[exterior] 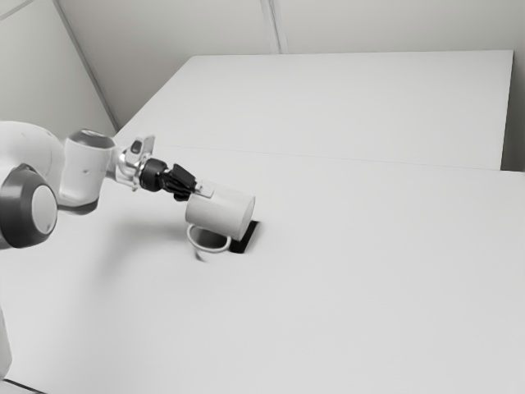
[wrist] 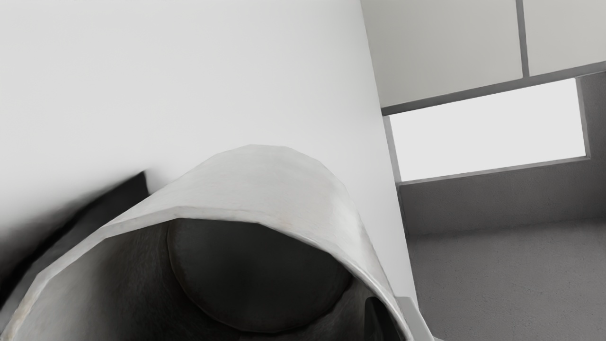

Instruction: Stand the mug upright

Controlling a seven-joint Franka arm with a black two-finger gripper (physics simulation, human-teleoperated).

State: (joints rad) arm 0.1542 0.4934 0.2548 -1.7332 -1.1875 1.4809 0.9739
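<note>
The white mug (exterior: 223, 212) lies tipped over in the exterior view, its closed base toward the view's right and slightly down. At its mouth end is the gripper (exterior: 199, 191), a pale fingertip against the outer wall. Looking into the dark inside of the mug (wrist: 265, 184), the wrist view has the gripper (wrist: 396, 316) at the rim, one finger inside and one outside, shut on the wall between them. Whether the mug touches the table is unclear.
Beneath the mug is a white ring-like rim (exterior: 191, 239) with a dark interior; whether it is a handle or a separate cup is unclear. A flat black item (exterior: 246, 238) lies beside it on the white table (exterior: 353, 287). A wall stands behind the table.
</note>
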